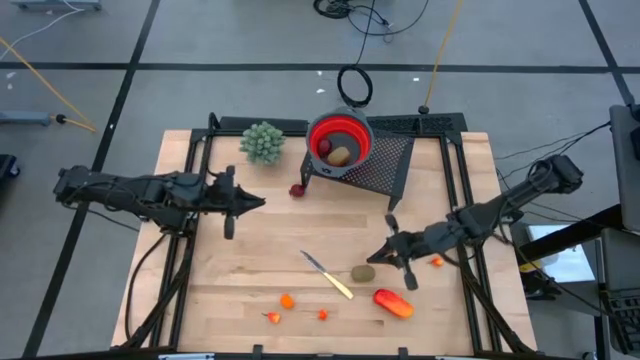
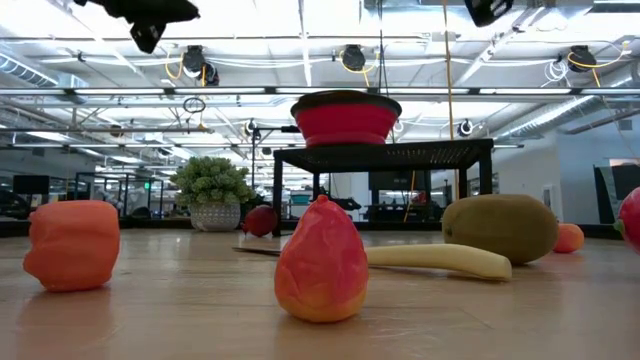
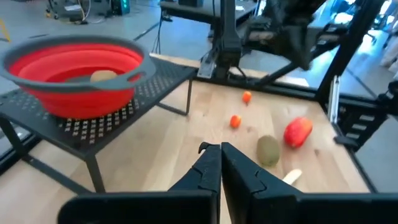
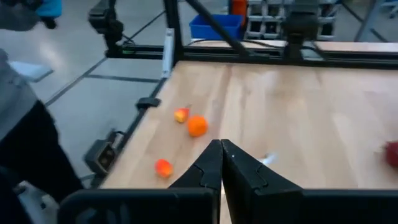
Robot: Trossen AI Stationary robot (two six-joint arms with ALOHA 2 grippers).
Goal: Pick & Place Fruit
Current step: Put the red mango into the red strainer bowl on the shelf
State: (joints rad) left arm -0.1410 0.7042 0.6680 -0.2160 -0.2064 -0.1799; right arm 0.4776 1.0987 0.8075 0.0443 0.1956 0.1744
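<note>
In my low view both arms are cut off at the upper edge, and the bowl's [image 2: 345, 117] contents are hidden behind its wall. From above I see the red bowl with grey rim [image 1: 340, 140] on a black mesh stand [image 1: 385, 165] at the far side of the surface [image 1: 260, 240]; it holds a brown kiwi-like piece [image 1: 341, 155] and a dark red piece [image 1: 324, 148], partly cut off by the rim. Another dark red round piece [image 1: 297, 190] lies on the surface just beside the stand. A loose kiwi [image 1: 362, 273], a longer orange-red piece [image 1: 394, 303] and a pale-handled knife [image 1: 328, 274] lie near the front, with tiny orange bits [image 1: 287, 300] scattered nearby. The left end effector [image 1: 258, 203], fingers pressed together and empty, hovers left of the stand. The right end effector [image 1: 372, 256], likewise closed on nothing, hovers well above the surface near the loose kiwi
</note>
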